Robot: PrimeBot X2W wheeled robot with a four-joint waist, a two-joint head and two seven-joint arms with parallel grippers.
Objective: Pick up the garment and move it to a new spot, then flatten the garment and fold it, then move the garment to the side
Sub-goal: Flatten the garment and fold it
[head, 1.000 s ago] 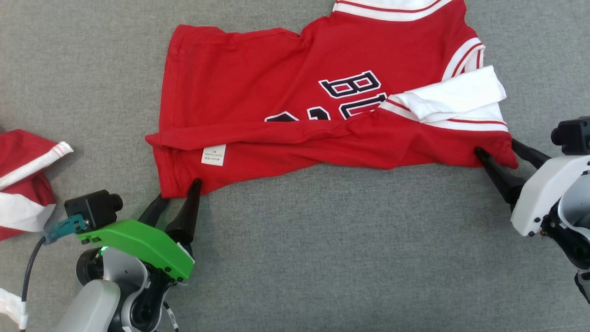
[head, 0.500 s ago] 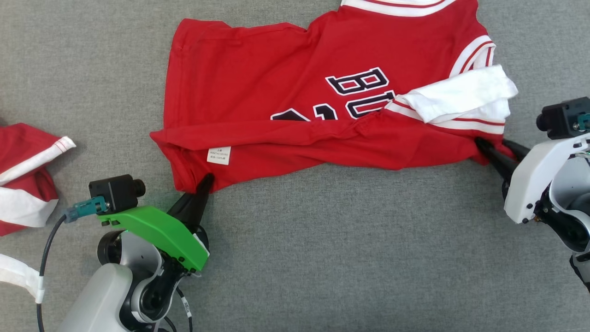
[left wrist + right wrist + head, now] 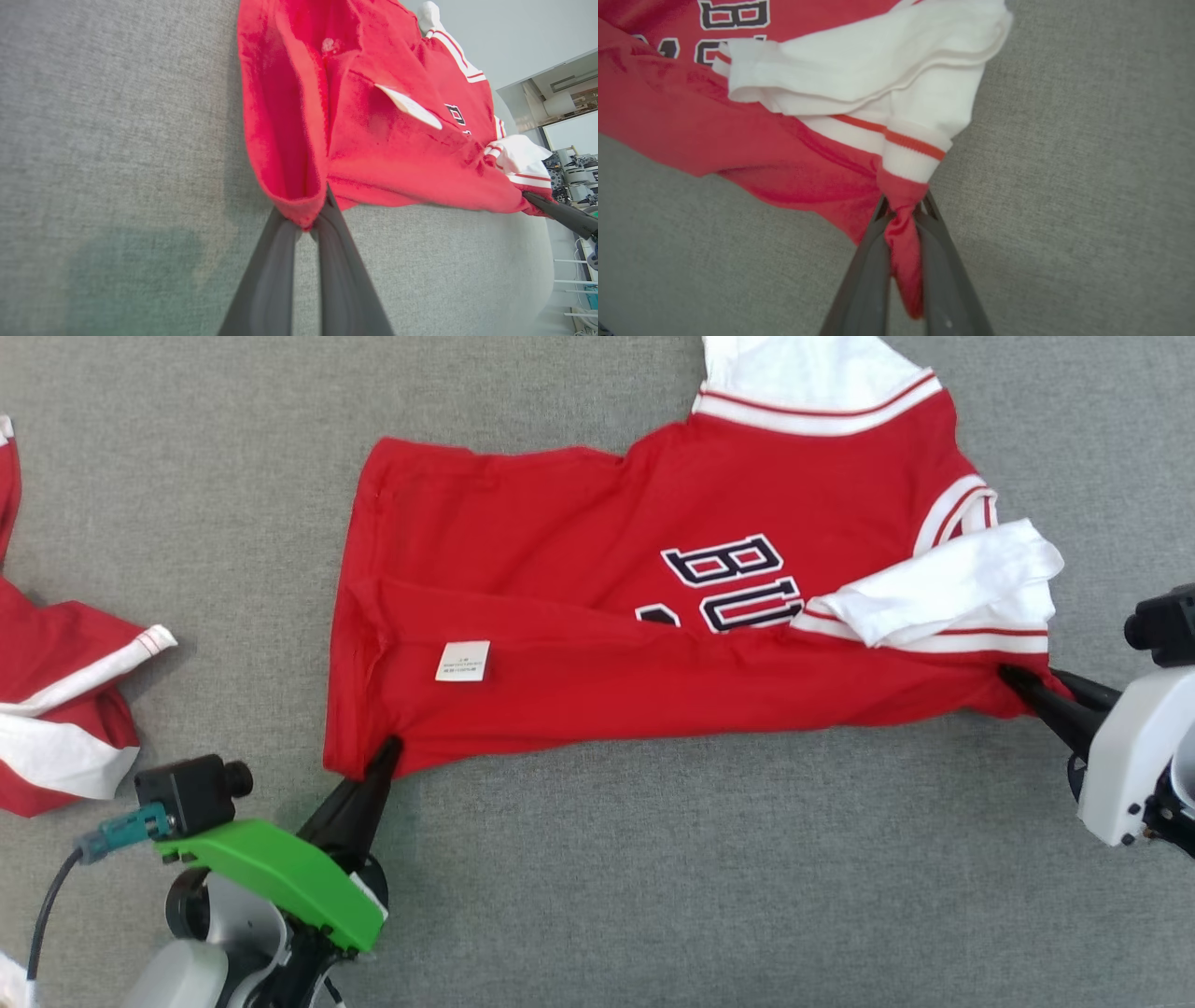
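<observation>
The garment [image 3: 597, 597] is a red jersey with white sleeves, dark lettering and a white care label, spread sideways on the grey surface. My left gripper [image 3: 387, 753] is shut on its lower left hem corner; in the left wrist view the red hem [image 3: 299, 205] is pinched between the two dark fingers [image 3: 261, 280]. At the right end my right gripper [image 3: 1018, 679] is shut on the red fabric just below the white sleeve cuff [image 3: 915, 154], and a twist of cloth [image 3: 903, 247] runs down between its fingers [image 3: 864, 270].
Another red and white garment [image 3: 56, 709] lies crumpled at the left edge of the grey surface [image 3: 653, 877]. In the left wrist view, shelving and equipment [image 3: 572, 172] stand beyond the surface's far end.
Both grippers closed on the garment's near corners. The near edge has been drawn out straighter and the folded-over strip lies flatter. The head camera has shifted, showing more of the upper sleeve.
</observation>
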